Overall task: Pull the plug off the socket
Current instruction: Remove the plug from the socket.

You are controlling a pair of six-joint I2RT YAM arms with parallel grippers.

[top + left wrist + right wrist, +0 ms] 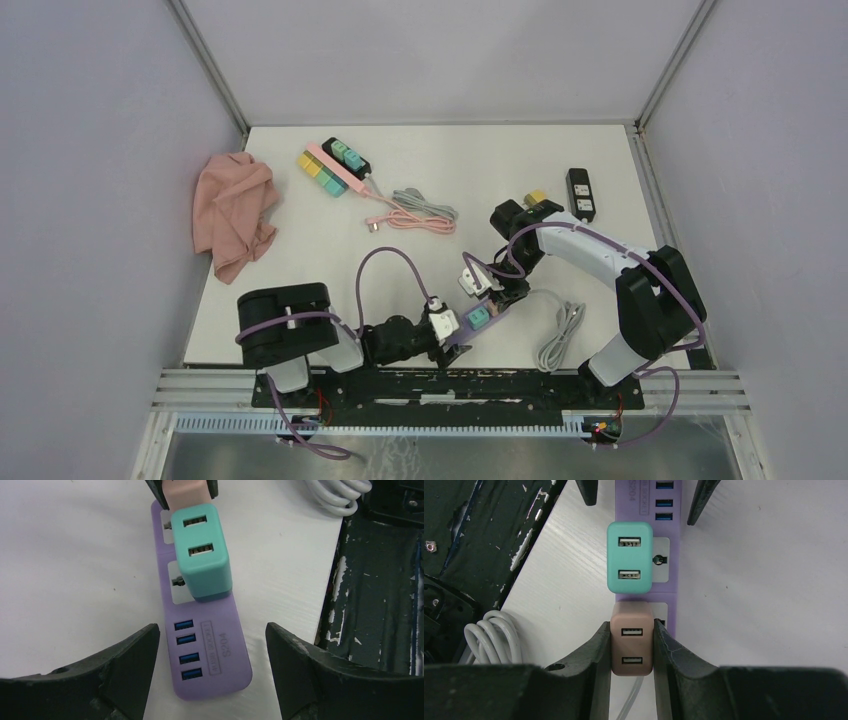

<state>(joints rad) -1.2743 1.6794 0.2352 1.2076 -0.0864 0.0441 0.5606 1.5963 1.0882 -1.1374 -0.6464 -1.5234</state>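
Note:
A purple socket strip (210,665) lies near the table's front edge, also seen from above (462,333). Two plugs stand in it side by side: a teal plug (201,555) (629,557) and a pinkish-tan plug (632,645). My right gripper (632,627) is shut on the pinkish-tan plug, one finger against each of its sides. My left gripper (212,630) is open, its fingers (135,655) either side of the strip's USB end, with a gap on both sides. In the top view the two grippers (447,338) (492,290) meet at the strip.
A coiled white cable (560,338) lies right of the strip. The black front rail (380,590) runs just beyond the table edge. At the back are a pink cloth (235,212), another strip with coloured plugs (335,168), loose cables (420,212) and a black adapter (581,192).

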